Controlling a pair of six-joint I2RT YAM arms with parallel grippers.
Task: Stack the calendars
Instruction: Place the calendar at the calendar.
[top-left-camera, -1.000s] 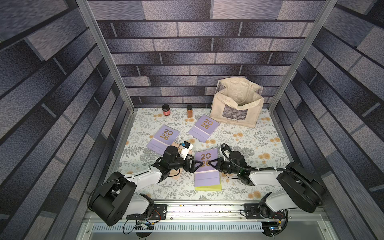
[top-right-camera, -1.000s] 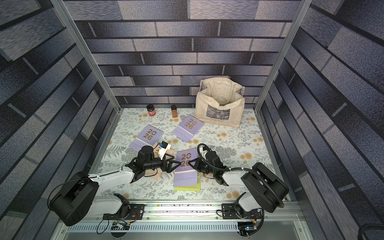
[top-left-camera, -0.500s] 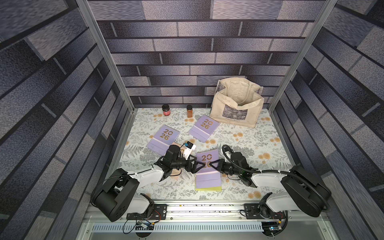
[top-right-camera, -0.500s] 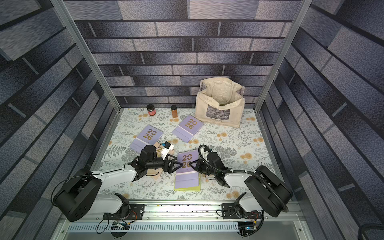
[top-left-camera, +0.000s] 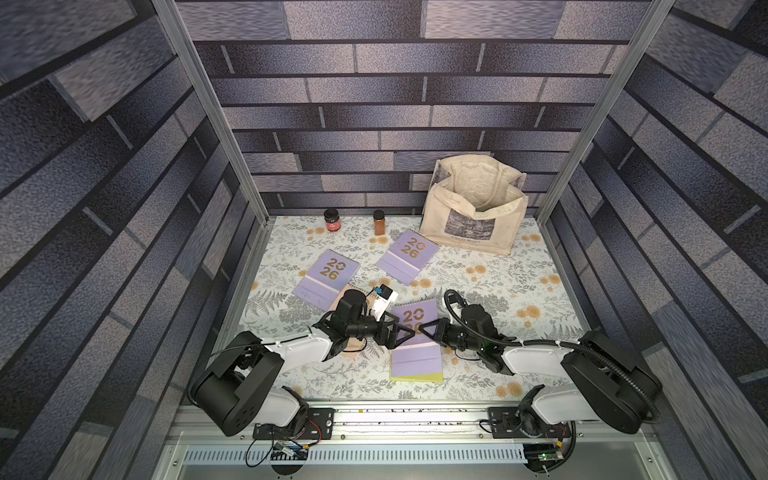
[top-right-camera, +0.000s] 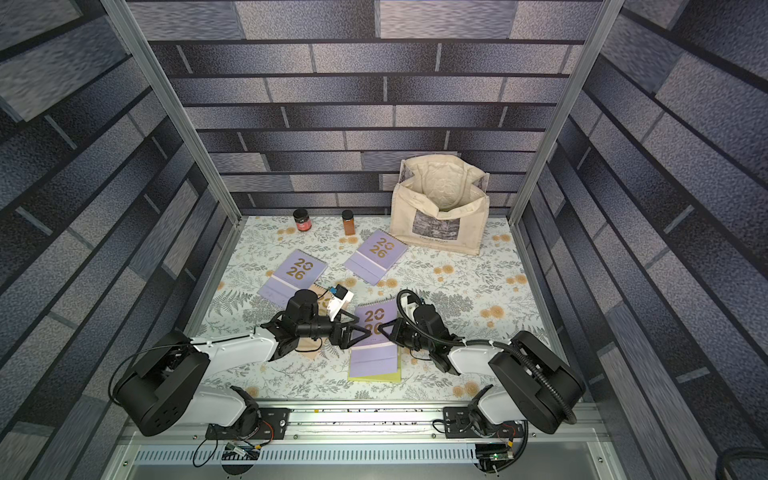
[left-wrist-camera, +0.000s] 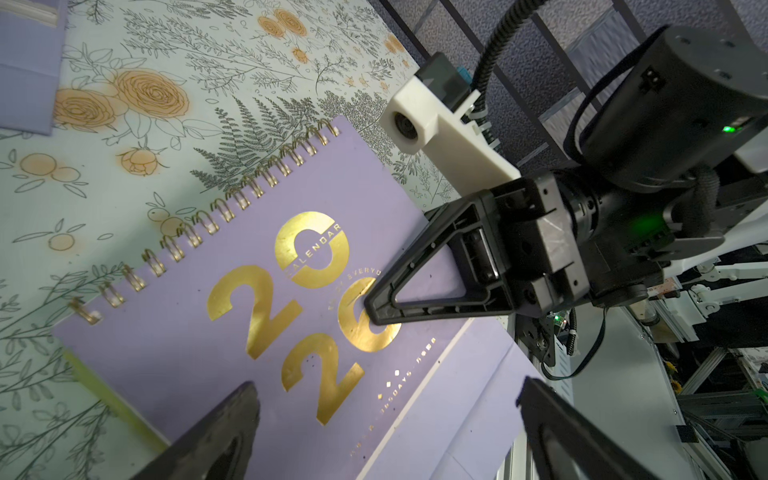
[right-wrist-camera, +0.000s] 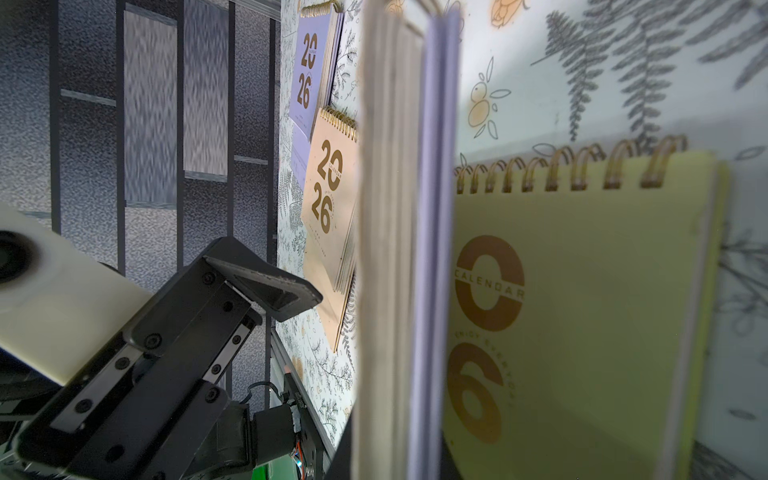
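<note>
So, in a top view the lilac calendar (top-left-camera: 415, 360) lies over the yellow-green calendar (top-left-camera: 419, 377) at 6 o'clock, left wrist view has the right gripper (left-wrist-camera: 372, 311) pinching its edge and the left gripper (left-wrist-camera: 386, 390) spread wide, right wrist view shows it tipped up, so I reckon it's mid-stacking and next needs lowering, squaring, letting go.

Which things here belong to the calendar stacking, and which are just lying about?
Job: front lilac calendar, yellow-green calendar under it, peach calendar, back-left lilac calendar, back-right lilac calendar.
Lying about: tote bag, red-labelled jar, amber jar.
</note>
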